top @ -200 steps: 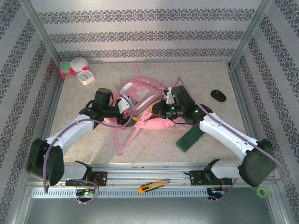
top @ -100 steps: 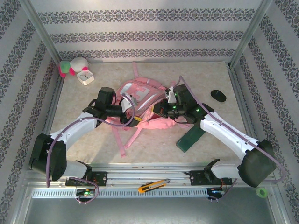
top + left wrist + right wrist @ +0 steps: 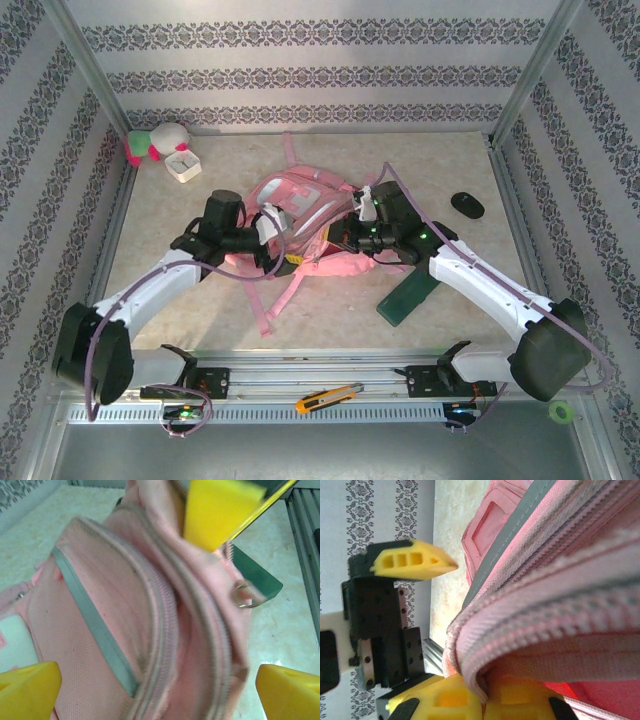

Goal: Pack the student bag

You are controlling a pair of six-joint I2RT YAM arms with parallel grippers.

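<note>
Item: student bag (image 3: 300, 200), centre of tabletop (image 3: 430, 165), between both arms. Left gripper (image 3: 160, 695): jaws wide apart, straddling bag's open zip mouth, gripping nothing. Right gripper (image 3: 480, 700): closed, pinching bag's zip edge.

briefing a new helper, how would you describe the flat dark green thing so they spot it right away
Find the big pink student bag in the middle of the table. On its right, toward the near edge and beside the right arm's white forearm, lies a flat dark green slab. It is long, rectangular and green, unlike the small black oval mouse farther back.
</note>
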